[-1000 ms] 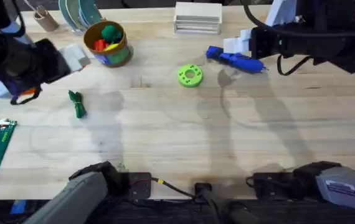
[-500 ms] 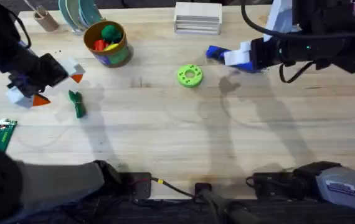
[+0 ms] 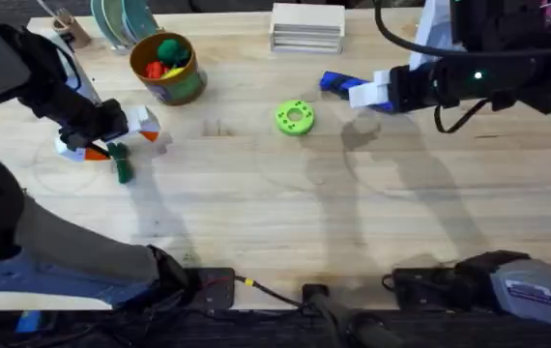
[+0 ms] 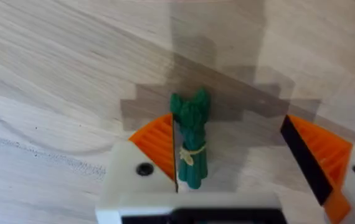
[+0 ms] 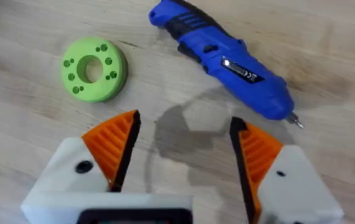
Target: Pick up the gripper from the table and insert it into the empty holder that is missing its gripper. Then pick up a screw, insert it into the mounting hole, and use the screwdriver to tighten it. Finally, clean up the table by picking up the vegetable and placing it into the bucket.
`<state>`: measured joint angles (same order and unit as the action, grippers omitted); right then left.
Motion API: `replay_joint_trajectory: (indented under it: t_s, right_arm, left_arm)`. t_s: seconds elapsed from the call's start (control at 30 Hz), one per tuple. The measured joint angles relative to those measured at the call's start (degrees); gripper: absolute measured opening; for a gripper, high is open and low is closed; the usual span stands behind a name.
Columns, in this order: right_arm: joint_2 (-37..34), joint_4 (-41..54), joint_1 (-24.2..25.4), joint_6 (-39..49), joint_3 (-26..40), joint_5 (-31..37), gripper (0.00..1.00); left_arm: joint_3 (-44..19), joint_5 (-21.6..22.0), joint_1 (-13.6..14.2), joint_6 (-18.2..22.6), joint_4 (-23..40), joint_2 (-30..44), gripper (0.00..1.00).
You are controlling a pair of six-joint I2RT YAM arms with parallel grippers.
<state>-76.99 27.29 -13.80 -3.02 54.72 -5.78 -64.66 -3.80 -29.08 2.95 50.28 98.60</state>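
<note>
My left gripper point(image 4: 243, 165) spreads around the vegetable point(image 4: 192, 142), my right gripper point(image 5: 184, 152) spread over bare table point(image 5: 28, 155) beside the screwdriver point(image 5: 227, 61).

- The screwdriver point(image 5: 224, 65): blue, pen-shaped, lying flat on the counter.
- The vegetable point(image 4: 191, 146): green tied bundle, lying on the counter.
- The bucket point(image 3: 166, 68): round tin, upright, holding red and green pieces.

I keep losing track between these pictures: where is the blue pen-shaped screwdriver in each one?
Overhead: the blue pen-shaped screwdriver lies upper right, partly under the right gripper.
Right wrist: it lies beyond the open fingers.
Left wrist: not there.
Shared landmark: the green perforated disc.
</note>
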Motion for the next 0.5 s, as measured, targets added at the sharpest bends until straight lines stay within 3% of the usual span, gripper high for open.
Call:
replay_joint_trajectory:
  t_s: [0.17, 0.5]
  right_arm:
    - [0.0, 1.9, 0.0, -1.1, 0.0, 0.0, 0.915]
    - [0.0, 3.8, 0.0, -1.5, 0.0, 0.0, 0.915]
  left_arm:
    - [0.0, 0.2, -0.1, 1.9, 3.1, 0.6, 0.993]
    - [0.0, 1.8, -0.1, 2.4, 1.6, 1.1, 0.993]
